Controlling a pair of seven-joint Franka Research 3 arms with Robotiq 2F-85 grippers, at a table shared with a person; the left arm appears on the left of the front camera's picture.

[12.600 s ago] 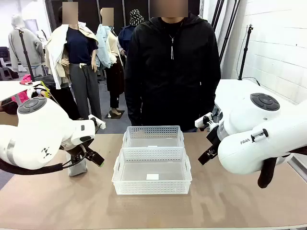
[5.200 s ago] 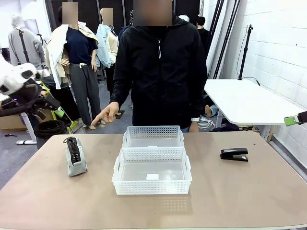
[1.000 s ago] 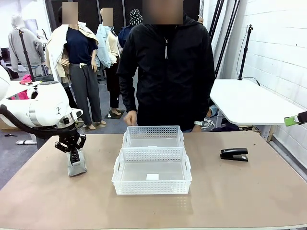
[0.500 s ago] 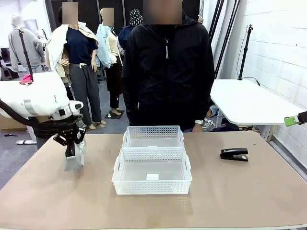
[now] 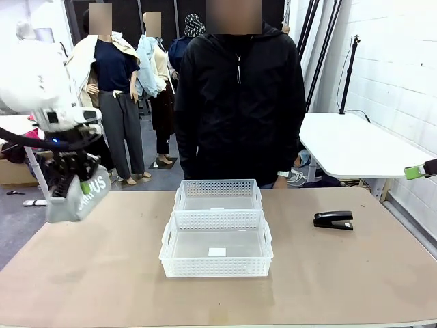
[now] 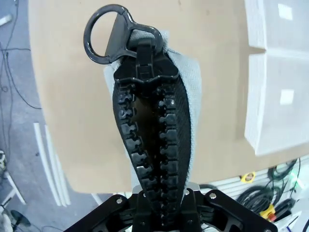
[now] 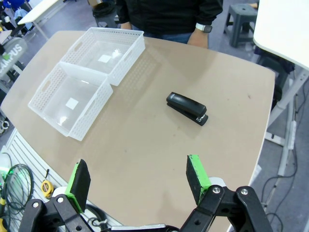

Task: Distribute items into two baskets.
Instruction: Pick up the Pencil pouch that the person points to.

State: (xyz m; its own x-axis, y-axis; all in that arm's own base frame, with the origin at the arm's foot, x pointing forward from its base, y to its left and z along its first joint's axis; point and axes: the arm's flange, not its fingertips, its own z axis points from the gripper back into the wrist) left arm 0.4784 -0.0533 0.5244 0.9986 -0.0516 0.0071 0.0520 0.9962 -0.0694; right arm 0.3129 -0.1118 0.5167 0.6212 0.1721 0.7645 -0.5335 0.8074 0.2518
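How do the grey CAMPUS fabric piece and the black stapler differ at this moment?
The grey fabric piece hangs in the air, clamped in the left end effector; the stapler lies flat on the table, untouched. The fabric piece is grey with white lettering and bulkier; the stapler is black and slimmer. Neither is in the baskets.

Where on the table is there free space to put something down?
Bare: the table left of the two baskets, the strip in front of them, and the gap between them and the stapler. Crowded: the middle, where the baskets stand close together.
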